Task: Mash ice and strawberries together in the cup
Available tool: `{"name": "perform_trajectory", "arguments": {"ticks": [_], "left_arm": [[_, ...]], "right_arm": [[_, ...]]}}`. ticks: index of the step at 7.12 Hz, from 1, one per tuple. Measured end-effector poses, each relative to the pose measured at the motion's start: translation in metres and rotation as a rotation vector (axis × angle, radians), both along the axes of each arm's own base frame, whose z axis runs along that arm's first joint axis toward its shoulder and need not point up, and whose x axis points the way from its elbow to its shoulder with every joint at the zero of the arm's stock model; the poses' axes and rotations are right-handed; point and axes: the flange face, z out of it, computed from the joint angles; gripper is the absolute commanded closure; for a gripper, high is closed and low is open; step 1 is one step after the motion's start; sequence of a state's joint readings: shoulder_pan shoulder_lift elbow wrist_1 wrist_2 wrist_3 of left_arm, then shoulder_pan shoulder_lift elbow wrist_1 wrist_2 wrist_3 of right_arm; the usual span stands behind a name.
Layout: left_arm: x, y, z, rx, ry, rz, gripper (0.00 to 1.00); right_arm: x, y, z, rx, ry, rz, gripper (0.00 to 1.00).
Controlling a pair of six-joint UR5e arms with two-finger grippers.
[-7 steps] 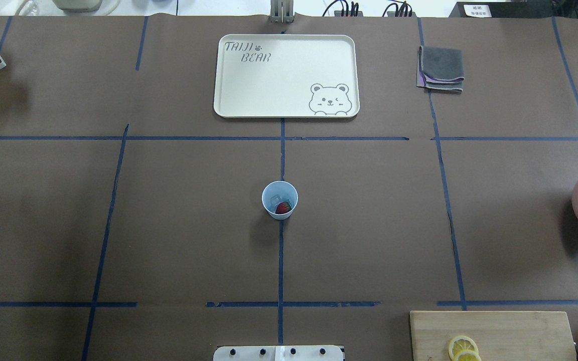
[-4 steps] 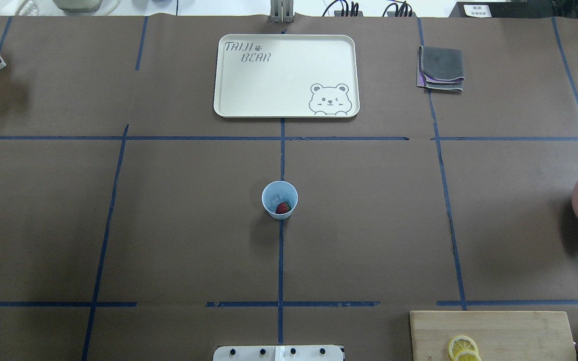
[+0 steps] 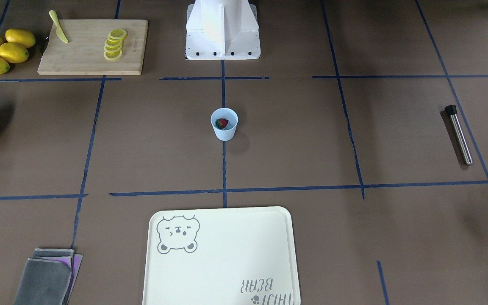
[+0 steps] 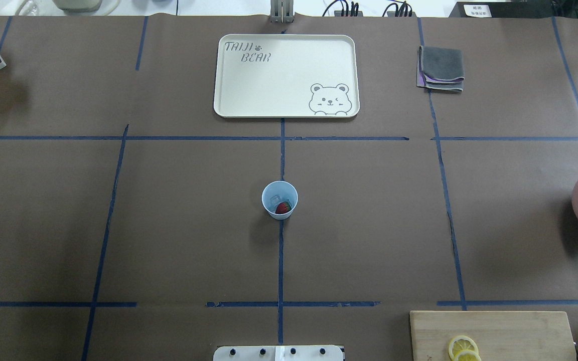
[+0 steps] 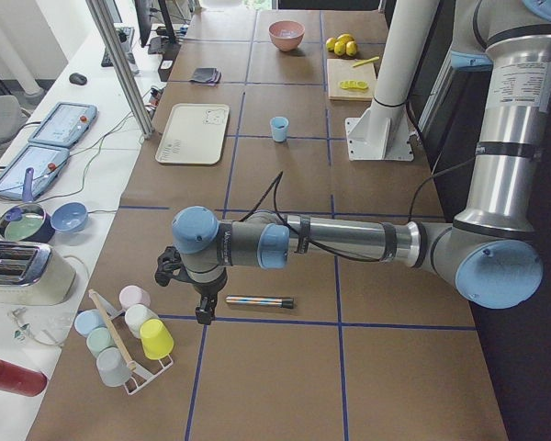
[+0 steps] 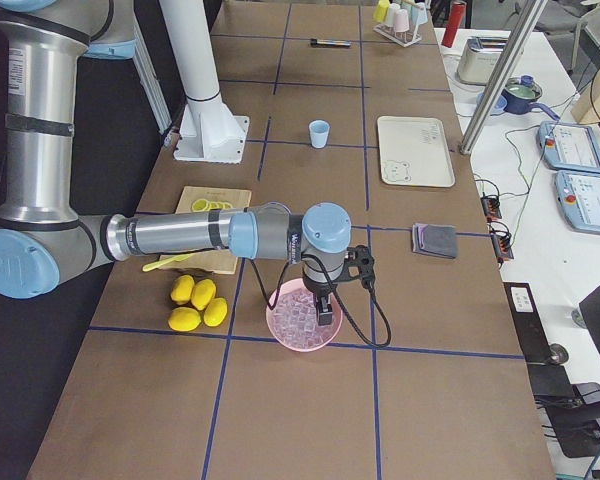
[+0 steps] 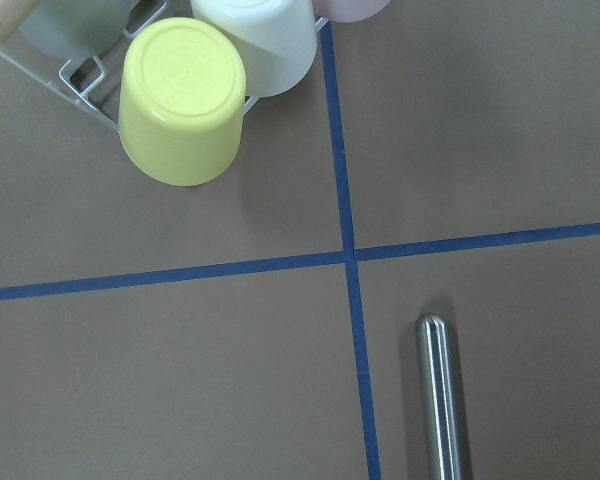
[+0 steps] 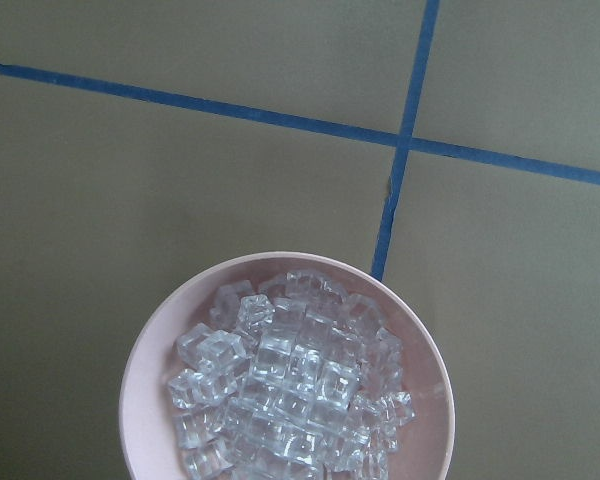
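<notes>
Cup upright mid-table, both grippers well away from it.
I see the cup (image 4: 279, 199) holding the strawberry (image 4: 282, 208) and an ice cube (image 4: 274, 199). Left gripper (image 5: 203, 310) hangs well apart from the cup toward the table's left end, just beside a steel rod (image 5: 259, 301). Right gripper (image 6: 324, 316) hangs well apart on the cup's opposite side, over a pink bowl (image 8: 140, 370) of heaped cubes (image 8: 280, 390). Finger spread, either gripper: I cannot tell. Grasp, either gripper: holding nothing.

Brown table (image 4: 369, 225), cup (image 3: 224, 132), tray (image 4: 279, 80), cloth (image 4: 441, 67), cutting board (image 4: 510, 333)
</notes>
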State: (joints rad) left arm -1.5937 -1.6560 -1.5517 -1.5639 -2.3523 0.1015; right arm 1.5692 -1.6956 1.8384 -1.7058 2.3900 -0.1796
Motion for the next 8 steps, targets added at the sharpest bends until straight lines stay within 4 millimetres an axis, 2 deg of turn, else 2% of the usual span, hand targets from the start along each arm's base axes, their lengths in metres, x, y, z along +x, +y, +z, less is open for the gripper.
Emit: {"name": "perform_trajectory", "arguments": {"ticks": [4, 8], "left_arm": [[0.001, 0.006, 0.004, 0.002, -0.001, 0.004, 0.00], [0.003, 0.006, 0.004, 0.002, -0.001, 0.009, 0.00]], "right_arm": [[-0.002, -0.003, -0.002, 0.004, -0.001, -0.003, 0.00], [-0.018, -0.004, 0.001, -0.002, -0.002, -0.041, 0.00]]}}
